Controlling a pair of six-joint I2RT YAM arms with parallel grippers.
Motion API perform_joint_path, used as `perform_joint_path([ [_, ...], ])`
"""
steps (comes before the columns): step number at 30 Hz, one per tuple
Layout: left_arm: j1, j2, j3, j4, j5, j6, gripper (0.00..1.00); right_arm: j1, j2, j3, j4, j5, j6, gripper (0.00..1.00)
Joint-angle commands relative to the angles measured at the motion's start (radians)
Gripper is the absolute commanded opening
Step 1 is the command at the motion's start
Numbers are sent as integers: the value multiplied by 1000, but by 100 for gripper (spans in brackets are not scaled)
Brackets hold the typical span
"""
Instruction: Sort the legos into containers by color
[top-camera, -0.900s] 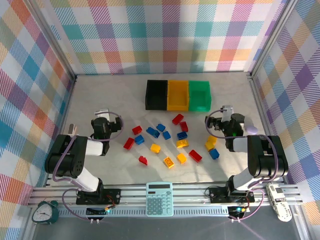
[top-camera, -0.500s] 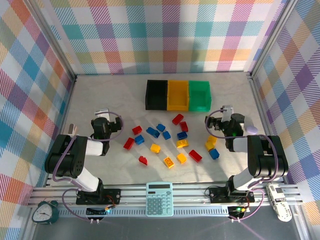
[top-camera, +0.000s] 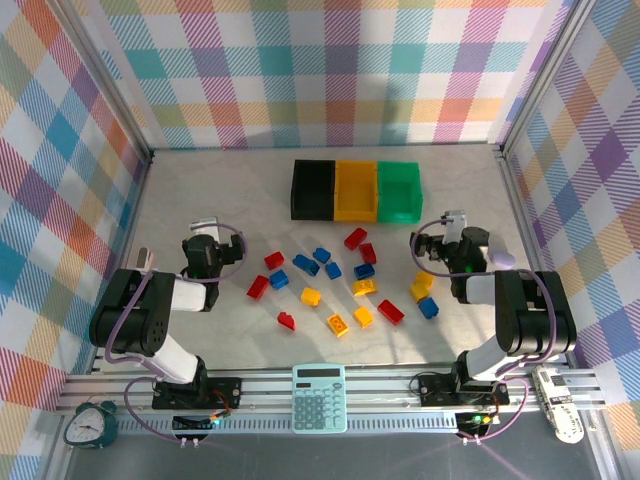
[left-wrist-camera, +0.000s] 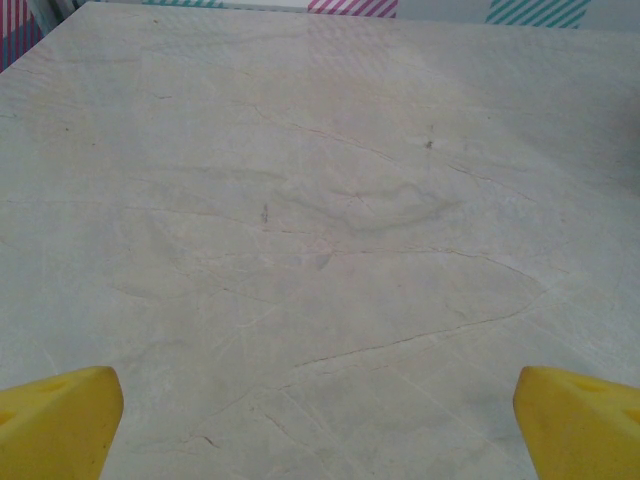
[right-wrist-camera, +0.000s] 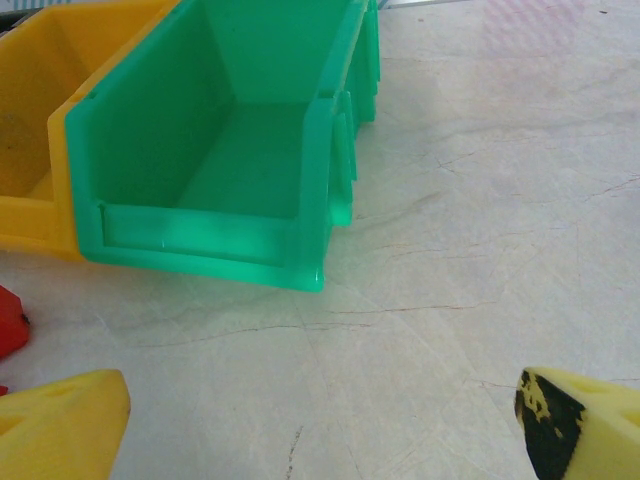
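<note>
1. Left gripper (left-wrist-camera: 320, 428) and right gripper (right-wrist-camera: 320, 420) are seen wide open, with nothing held.
2. Legos (top-camera: 310, 296) are scattered between the arms, short of the bins (top-camera: 357, 212).
3. Legos are judged light, stiff and slick; flat sides are best pinched.

Legos (top-camera: 338, 324) scattered; black, yellow, green bins (top-camera: 357, 213) abreast.
</note>
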Motion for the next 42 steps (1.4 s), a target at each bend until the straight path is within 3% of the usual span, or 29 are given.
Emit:
perform_joint_path([
  [1,7,-1,16,1,7,-6,100,-5,-5,-4,40,-23,-17,99],
  [6,7,-3,11,7,8,-5,100,-6,-8,-6,45,-23,-17,99],
  [9,5,-47,36,-67,-59,-27,100,-5,-82,37,-99,34,6,99],
  [15,4,-161,189,-428,-183,-80,100,-5,-307,140,-405,87,51,99],
  [23,-59,-379,484,-846,-41,-282,100,62,-496,435,-941,111,115,99],
  [26,-148,-399,643,-1008,-107,-282,100,75,-478,551,-1106,0,141,99],
  [29,-236,-400,741,-1110,-195,-270,100,131,-432,649,-1258,-33,125,99],
  [37,-325,-416,798,-1221,-69,-287,100,337,-323,703,-1385,65,166,99],
  [42,-357,-423,788,-1247,-57,-298,100,431,-188,682,-1380,139,268,85],
])
